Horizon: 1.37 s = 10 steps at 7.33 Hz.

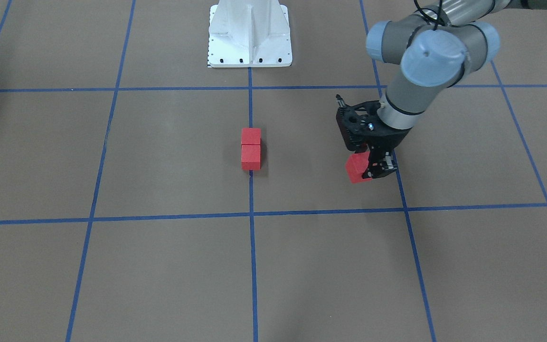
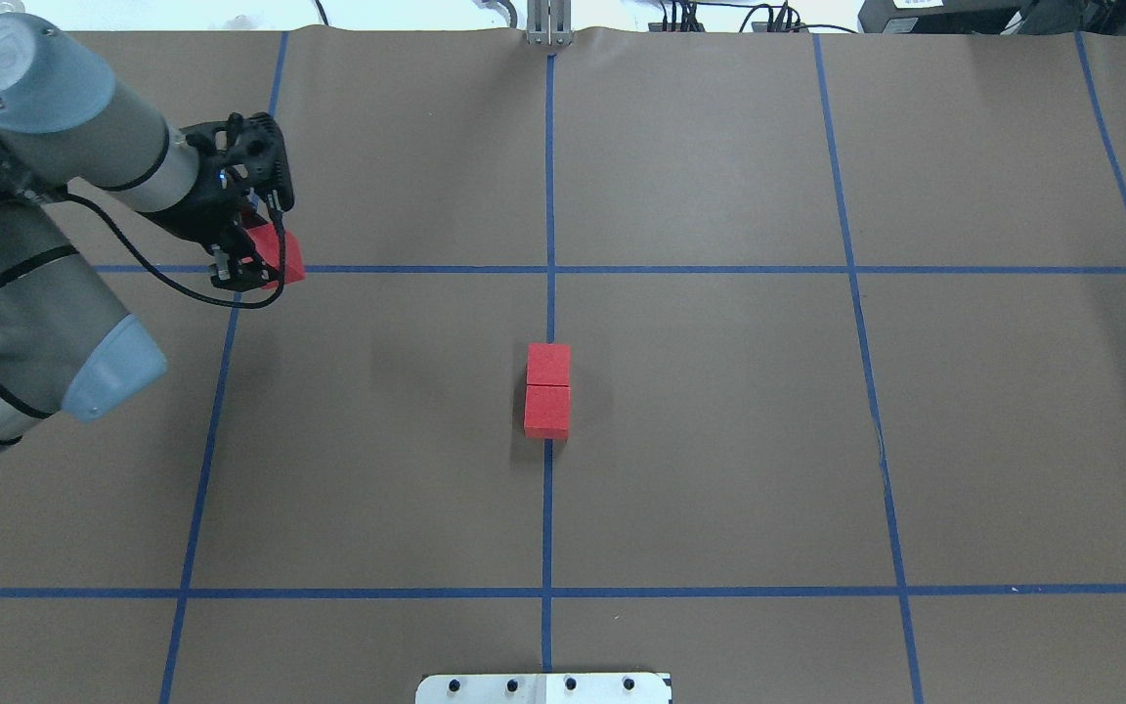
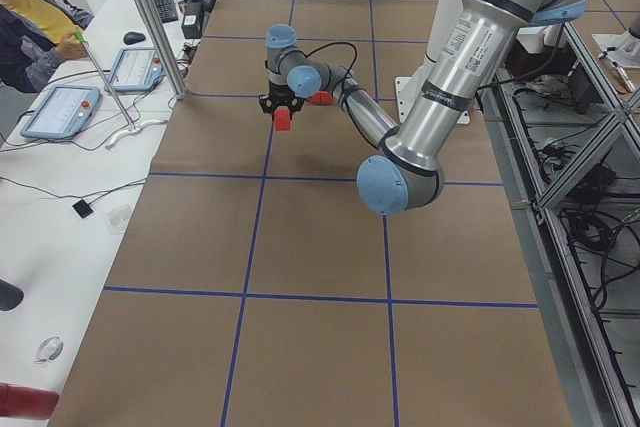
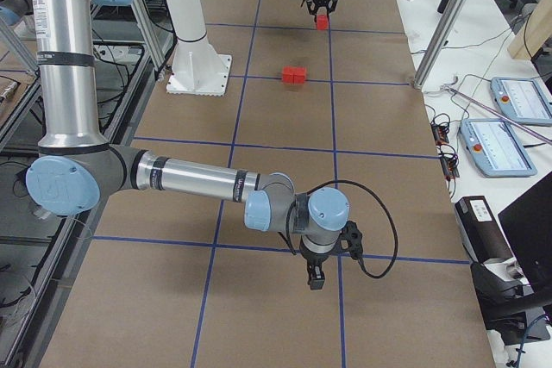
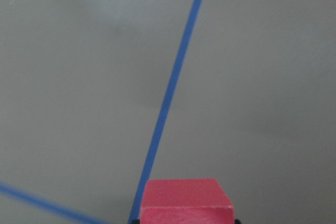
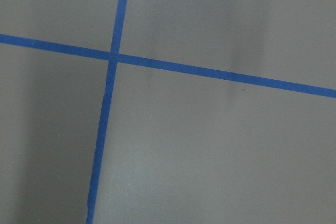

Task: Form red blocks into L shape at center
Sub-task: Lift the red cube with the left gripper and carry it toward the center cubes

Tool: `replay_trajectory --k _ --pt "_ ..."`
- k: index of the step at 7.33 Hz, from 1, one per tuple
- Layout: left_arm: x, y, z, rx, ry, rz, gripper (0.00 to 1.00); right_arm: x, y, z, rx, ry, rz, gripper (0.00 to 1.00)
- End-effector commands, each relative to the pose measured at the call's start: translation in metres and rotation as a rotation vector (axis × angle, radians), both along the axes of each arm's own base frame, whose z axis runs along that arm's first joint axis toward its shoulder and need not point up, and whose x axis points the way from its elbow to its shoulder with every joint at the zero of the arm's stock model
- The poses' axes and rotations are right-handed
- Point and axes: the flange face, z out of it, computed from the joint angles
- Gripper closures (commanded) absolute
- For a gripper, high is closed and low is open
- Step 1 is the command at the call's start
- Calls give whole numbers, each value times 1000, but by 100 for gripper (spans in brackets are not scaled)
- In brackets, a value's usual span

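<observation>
The white robot base (image 1: 249,33) is cut off at the front view's edge. The right gripper (image 4: 316,280) shows only side-on, so its jaws cannot be judged. The left gripper (image 1: 371,168) clamps one red block (image 1: 356,167), well apart from the two red blocks (image 1: 250,148) touching at the center (image 1: 216,156).

The left arm (image 2: 35,244) enters the overhead view from 9 o'clock, its elbow bent and its forearm reaching toward 1 o'clock. The wrist tips downward. The left gripper (image 2: 260,256) sits at about 10 o'clock from the middle of the desk (image 2: 719,440), with its jaws clamped on a red block (image 1: 356,167).

The right arm (image 4: 190,183) shows only in the right side view. Its upper link stands upright and its forearm stretches level and low over the desk. The right gripper (image 4: 316,280) points straight down. Whether its jaws are apart or together cannot be told.
</observation>
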Motion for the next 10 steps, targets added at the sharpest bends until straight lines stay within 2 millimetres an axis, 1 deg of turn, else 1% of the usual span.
replay_trajectory --k 1,2,3,4,5,7,8,9,10 --pt "60 11 -38 58 -29 75 100 0 1 1 -2 0 0 0" --pt "84 21 -32 80 -61 77 100 0 1 1 -3 0 1 0" --pt "108 34 -50 107 -63 95 100 0 2 2 -6 0 1 0" --pt "127 49 -53 110 -58 124 100 0 5 4 -10 0 1 0" --pt "137 57 -61 115 -50 139 100 1 7 6 -12 0 2 0" --pt "153 46 -69 113 -54 143 100 0 9 8 -15 0 0 0" --pt "164 50 -71 108 -56 154 100 0 9 8 -16 0 1 0" --pt "173 56 -69 102 -60 166 100 0 9 8 -16 0 1 0" --pt "176 61 -69 103 -61 173 100 0 9 8 -16 0 1 0"
